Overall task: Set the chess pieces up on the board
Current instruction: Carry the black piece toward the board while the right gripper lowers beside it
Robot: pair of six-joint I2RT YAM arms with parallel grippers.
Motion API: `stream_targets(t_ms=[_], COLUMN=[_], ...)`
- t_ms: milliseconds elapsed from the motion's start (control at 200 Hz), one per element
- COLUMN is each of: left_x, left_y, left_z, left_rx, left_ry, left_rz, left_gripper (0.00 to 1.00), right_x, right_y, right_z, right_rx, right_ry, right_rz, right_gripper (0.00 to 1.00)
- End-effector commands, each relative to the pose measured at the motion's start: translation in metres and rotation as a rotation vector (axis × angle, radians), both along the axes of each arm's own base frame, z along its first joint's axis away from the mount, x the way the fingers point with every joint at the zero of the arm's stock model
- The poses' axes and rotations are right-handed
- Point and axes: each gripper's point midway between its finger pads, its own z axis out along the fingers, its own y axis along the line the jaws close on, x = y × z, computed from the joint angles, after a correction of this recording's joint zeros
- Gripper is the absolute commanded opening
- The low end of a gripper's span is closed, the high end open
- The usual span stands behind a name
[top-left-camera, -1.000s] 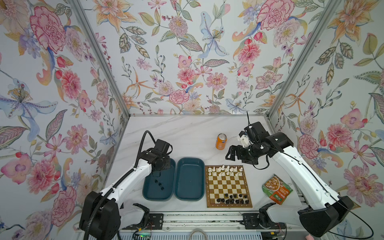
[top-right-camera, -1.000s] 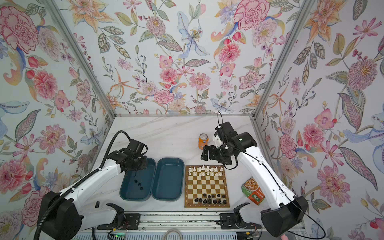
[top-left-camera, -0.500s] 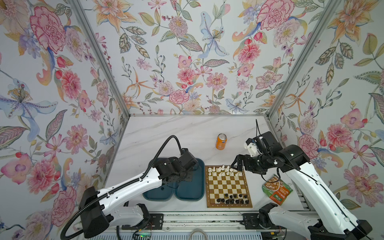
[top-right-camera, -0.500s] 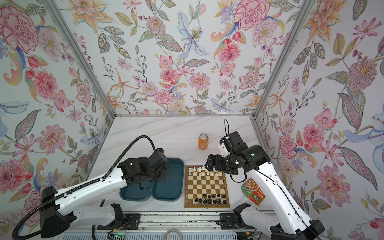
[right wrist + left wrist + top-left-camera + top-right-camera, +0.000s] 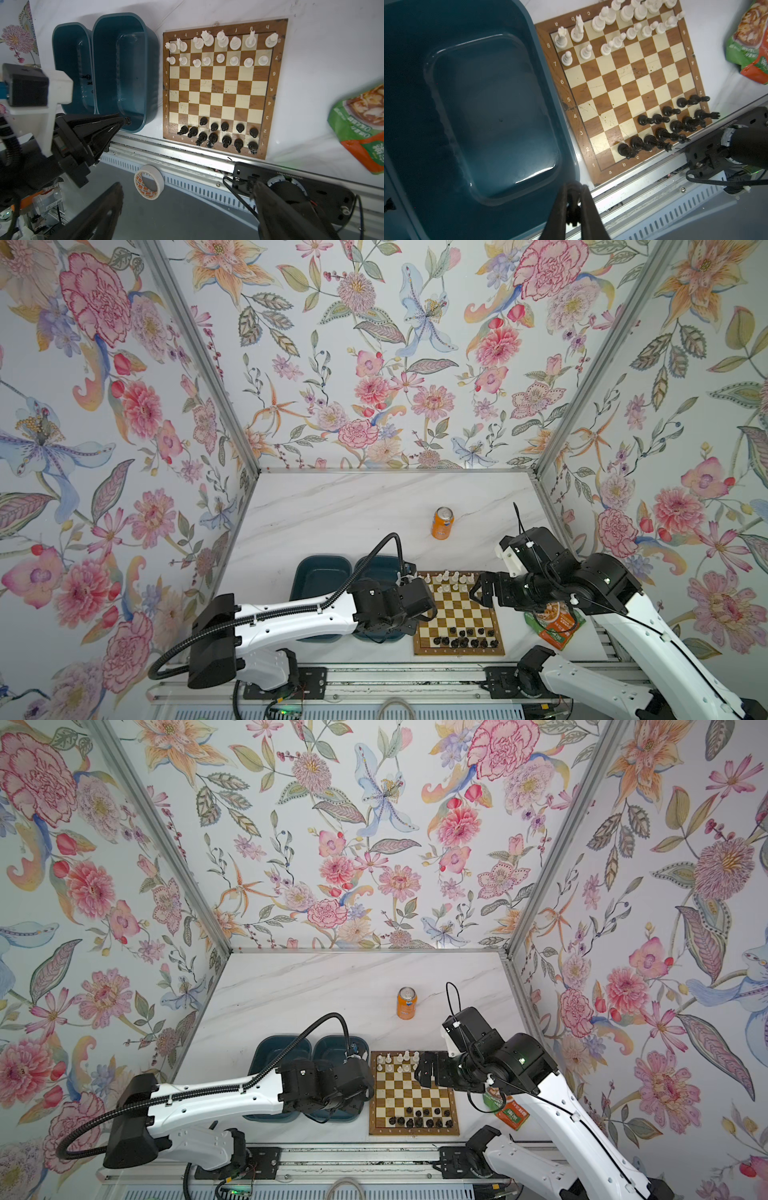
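The board lies at the table's front. White chess pieces fill its two far rows, and several black ones stand in the two near rows. My left gripper is shut on a small black piece, above the near corner of the right teal tray, just left of the board. My right gripper stands open and empty, up over the board's right side. A few black pieces lie in the left tray.
An orange can stands behind the board. A green and orange snack packet lies to the board's right. The metal rail runs along the table's front edge, with a tape roll below it.
My left arm has swung right from above the left tray to the right tray's near corner beside the board, still shut. The right arm has drawn back from the board's far edge towards the right.
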Motion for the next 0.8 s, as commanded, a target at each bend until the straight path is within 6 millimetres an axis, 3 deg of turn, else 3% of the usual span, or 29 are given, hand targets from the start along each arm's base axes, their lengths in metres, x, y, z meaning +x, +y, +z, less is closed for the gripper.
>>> stream_targets(t_ms=[0,430,581,796], left_x=[-0.001,-0.026,-0.033,-0.038], left_y=[-0.01,-0.031,-0.04,-0.046], left_z=[-0.001,-0.041,-0.057,-0.062], left_rx=[-0.021,0.009,0.029,0.012], left_ry=[-0.007,0.03,0.051,0.065], left_rz=[-0.03,-0.139,-0.167,-0.173], left_gripper=[0.07,0.08,0.08,0.08], right_x=[-0.009,-0.039,-0.042,-0.042], right_y=[-0.014,-0.03,-0.032,-0.035], right_z=[-0.005,-0.042,-0.041,-0.039], right_rx=[-0.05,-0.096,-0.096,-0.113], right_ry=[0.031,0.138,0.14,0.132], right_rz=[-0.045,-0.039,-0.038,-0.024], right_gripper=[0.99,0.99,0.99,0.99])
